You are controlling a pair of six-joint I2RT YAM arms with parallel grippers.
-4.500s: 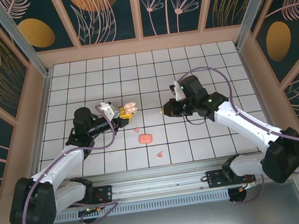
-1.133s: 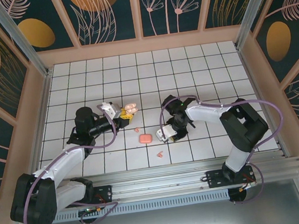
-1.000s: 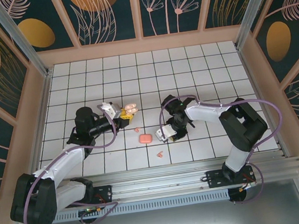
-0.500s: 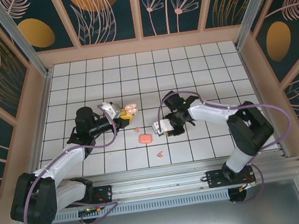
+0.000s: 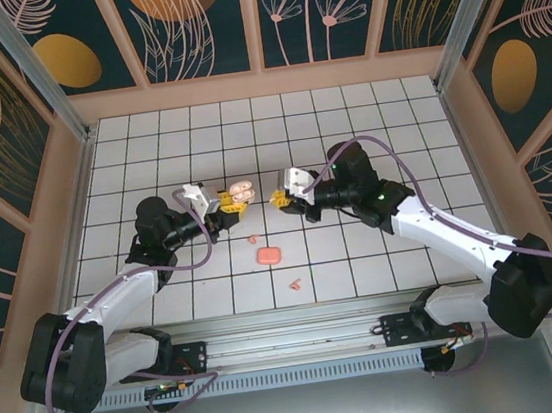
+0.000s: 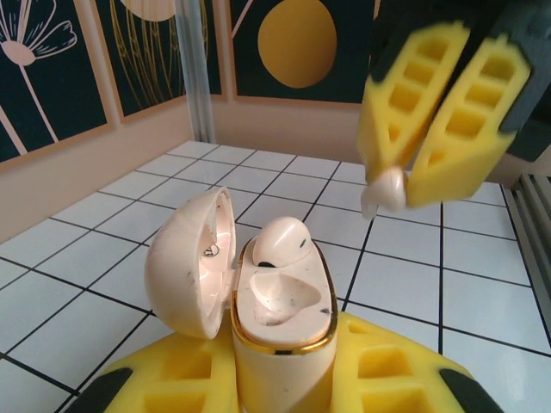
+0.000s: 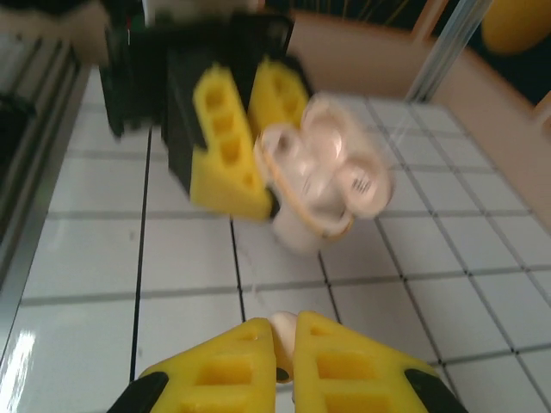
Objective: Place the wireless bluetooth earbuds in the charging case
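Open cream case [image 6: 277, 320], one earbud [image 6: 277, 243] inside

We find no legible text, brand or number. We note one small dark printed mark [image 6: 209, 250] inside the open lid [image 6: 188, 262] of the cream charging case [image 6: 284, 314]. It is too small to read from the left wrist and blurred from the right wrist.

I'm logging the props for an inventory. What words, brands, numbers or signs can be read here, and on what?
None can be read.
Tiny dark print inside the lid of the cream charging case: too small in the left wrist view, blurred in the right wrist view.
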